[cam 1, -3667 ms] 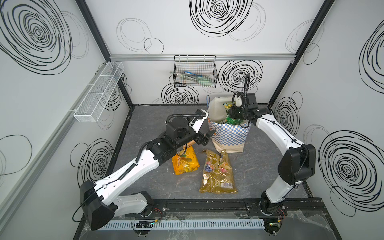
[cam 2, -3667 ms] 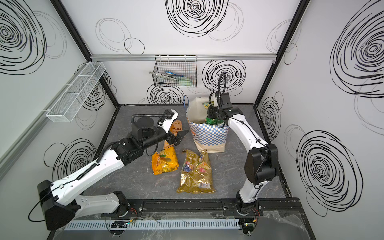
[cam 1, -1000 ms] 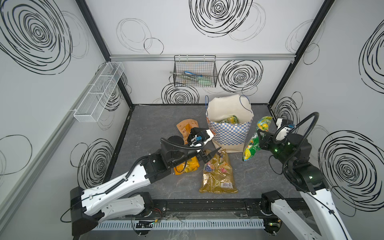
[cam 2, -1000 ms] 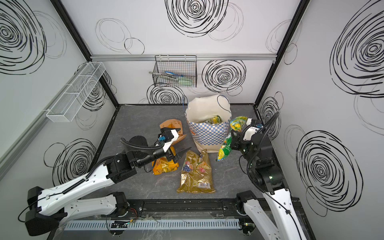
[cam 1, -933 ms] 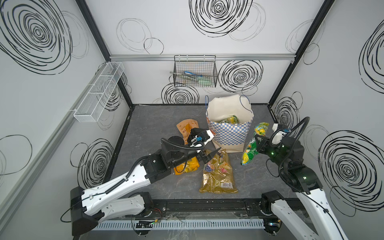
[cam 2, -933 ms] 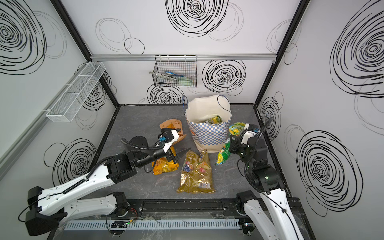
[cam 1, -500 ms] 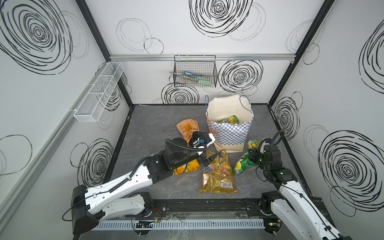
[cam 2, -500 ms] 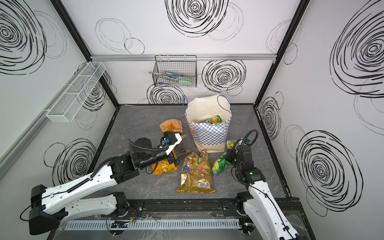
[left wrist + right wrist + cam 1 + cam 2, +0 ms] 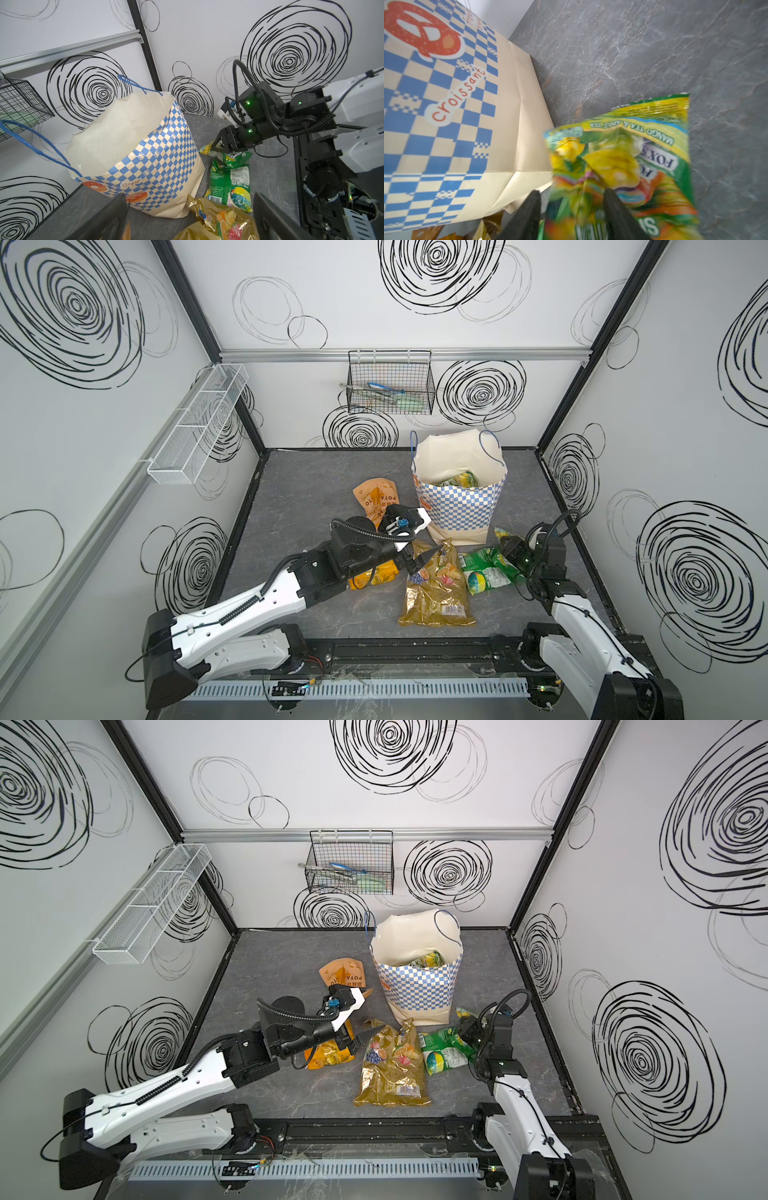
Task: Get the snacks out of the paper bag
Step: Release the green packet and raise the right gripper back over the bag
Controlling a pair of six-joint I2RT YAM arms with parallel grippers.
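The paper bag (image 9: 457,506) (image 9: 419,986) stands upright at the back middle, with a green-yellow snack (image 9: 457,480) still showing inside. On the table lie a tan potato bag (image 9: 374,497), an orange-yellow packet (image 9: 380,574), a large gold packet (image 9: 436,593) and a green Fox's bag (image 9: 486,574) (image 9: 633,155). My right gripper (image 9: 509,547) (image 9: 572,193) is low beside the paper bag, its jaws apart on either side of the green bag's upper end. My left gripper (image 9: 417,562) (image 9: 189,195) hangs open over the gold packet's top, holding nothing.
A black wire basket (image 9: 390,385) hangs on the back wall and a white mesh shelf (image 9: 199,423) on the left wall. The right wall stands close behind my right arm. A black rail (image 9: 415,649) runs along the table's front edge.
My right arm came down from beside the paper bag and laid the green Fox's bag on the table, and its jaws have parted. My left gripper shifted slightly toward the gold packet.
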